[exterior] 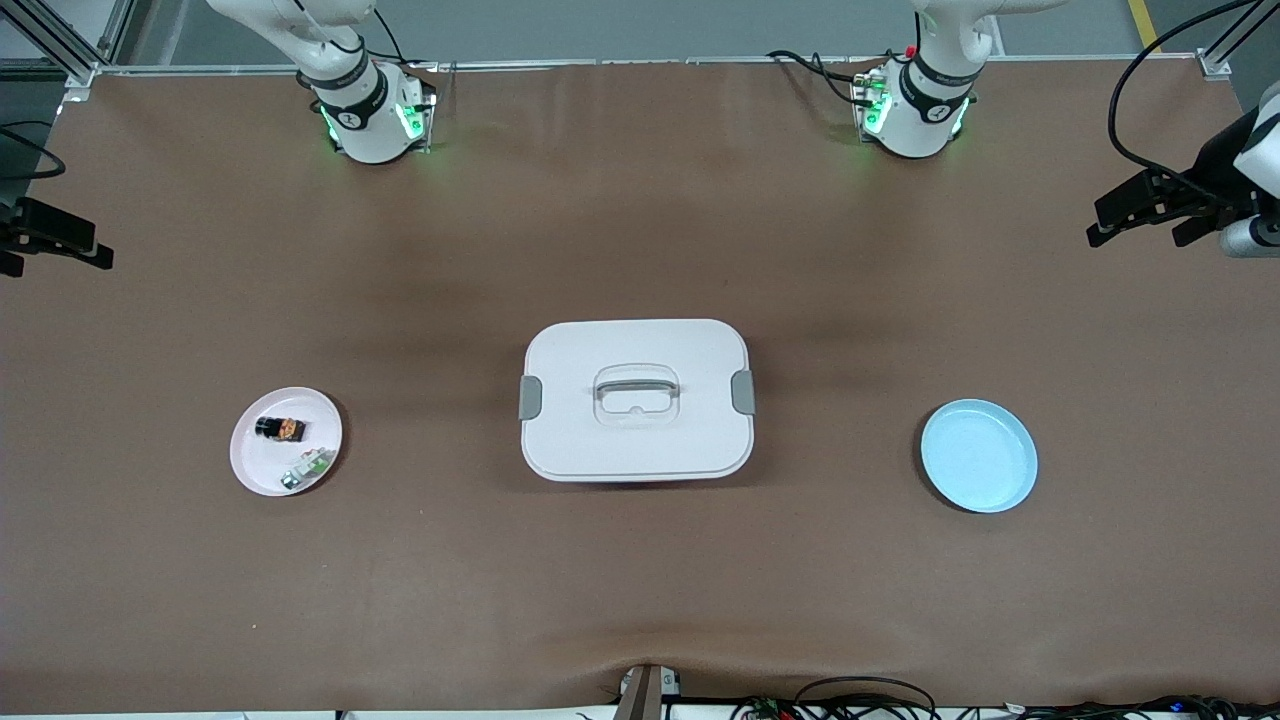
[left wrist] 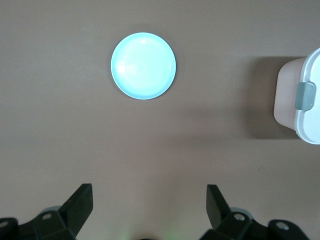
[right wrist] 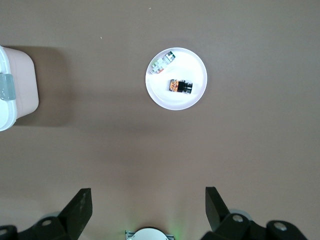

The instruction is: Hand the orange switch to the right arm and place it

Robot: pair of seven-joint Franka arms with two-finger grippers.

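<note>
The orange switch (exterior: 282,428) is a tiny black oblong with orange marks. It lies on a small pink plate (exterior: 260,464) toward the right arm's end of the table. In the right wrist view the switch (right wrist: 180,86) lies on that plate (right wrist: 193,63), well below my right gripper (right wrist: 149,200), which hangs open and empty high above the table near its arm's base. My left gripper (left wrist: 150,200) is also open and empty, high above bare table, with a light blue plate (left wrist: 143,66) farther off. The two arms' bases and grippers show in the front view.
Small white-and-green parts (exterior: 308,468) share the pink plate. A white lidded box (exterior: 560,350) with grey latches and a handle stands mid-table. The empty blue plate (exterior: 978,455) lies toward the left arm's end. Black gear juts in at both table ends.
</note>
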